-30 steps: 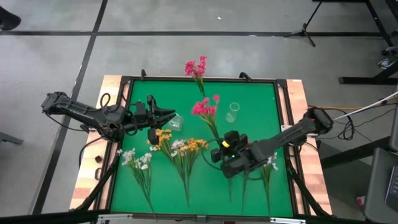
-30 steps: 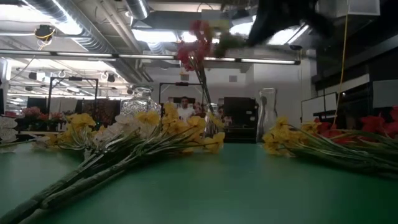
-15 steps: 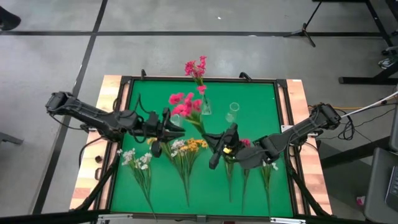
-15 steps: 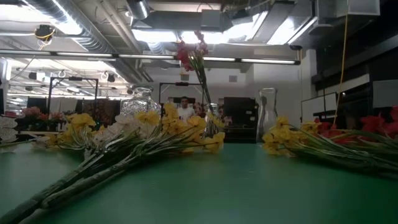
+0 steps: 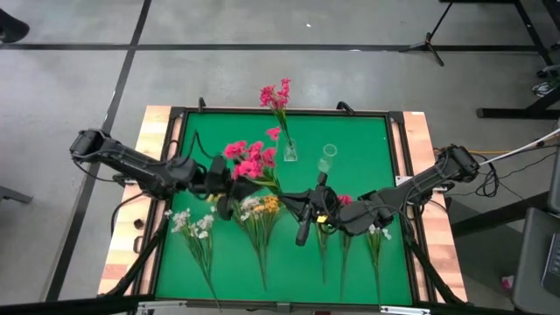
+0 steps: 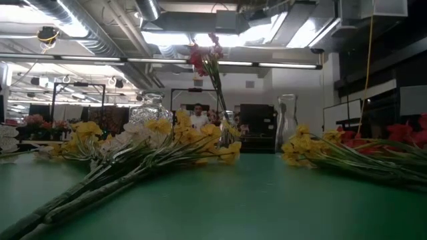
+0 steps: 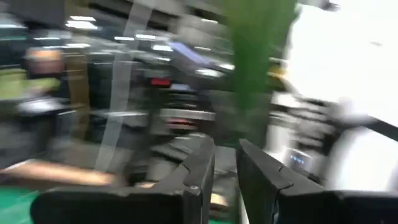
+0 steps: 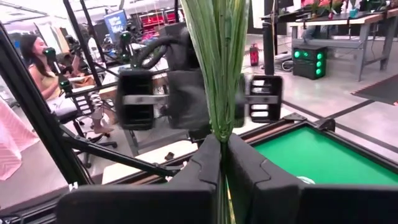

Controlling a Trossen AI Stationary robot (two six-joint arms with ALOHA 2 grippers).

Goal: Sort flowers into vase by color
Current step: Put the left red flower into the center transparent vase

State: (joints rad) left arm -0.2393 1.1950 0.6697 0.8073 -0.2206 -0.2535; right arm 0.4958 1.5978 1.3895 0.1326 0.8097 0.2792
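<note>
Left claw (image 5: 229, 171) sits over the desk's middle-left with a narrow gap between its fingers, right at the pink sprig (image 5: 249, 160), which has swung further left since a moment ago. Right claw (image 5: 303, 210) is pinched tight on that sprig's green stem, mid-desk. Magenta blossoms, thin stem. Yellow flowers (image 5: 262, 206) and white flowers (image 5: 192, 224) lie toward the near edge. One vase (image 5: 285, 149) already holds pink; a clear empty vase (image 5: 327, 157) stands beside it.
</note>
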